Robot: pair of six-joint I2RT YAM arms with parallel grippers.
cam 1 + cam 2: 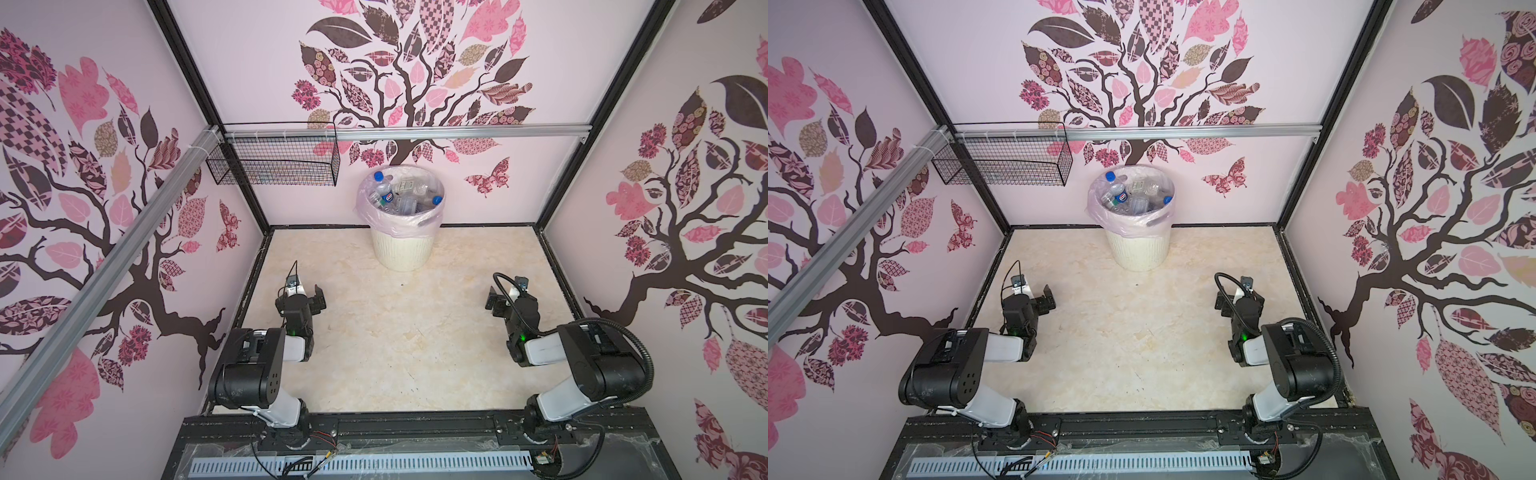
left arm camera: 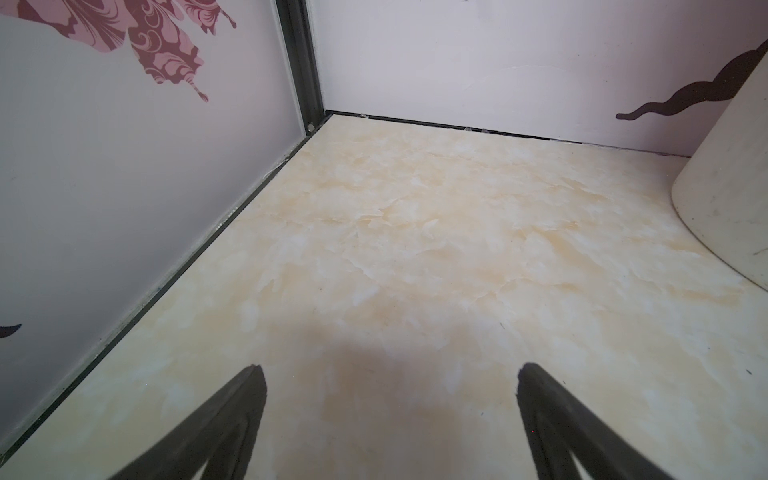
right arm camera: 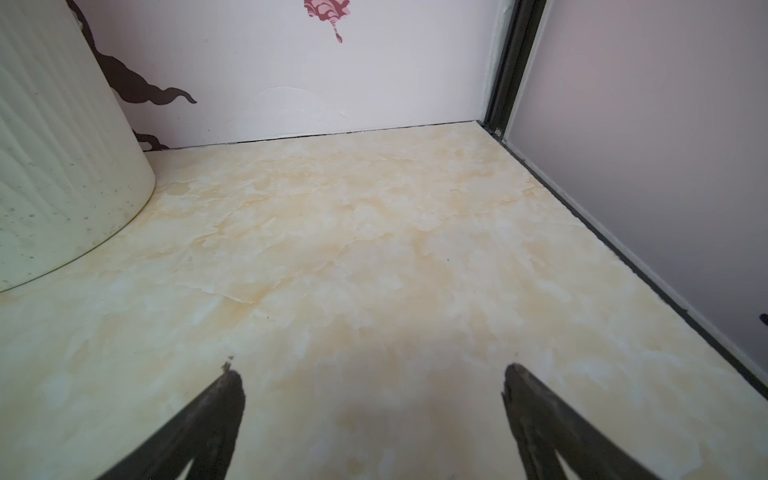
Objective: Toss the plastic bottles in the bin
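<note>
so, both arms sit low by the marble-look tabletop. the left gripper has its fingers spread wide with nothing between them, just bare tabletop under and ahead of the tips. same deal with the right gripper: fingers wide apart, nothing gripped. the bin stands against the back wall, well ahead of both sets of fingertips and roughly midway between them, so it's forward and to the right of the left fingers, and forward and to the left of the right ones. each wrist view only catches a slice of its cream side. the plastic bottles are piled inside the bin up to about the rim, mostly clear with a few blue caps showing, well apart from either gripper. a pale pink bag folds over the bin's rim. a black wire basket hangs on the rail at the back wall, high up, ahead of the left fingers and nearer them than the right ones. can't tell what's in it.
</note>
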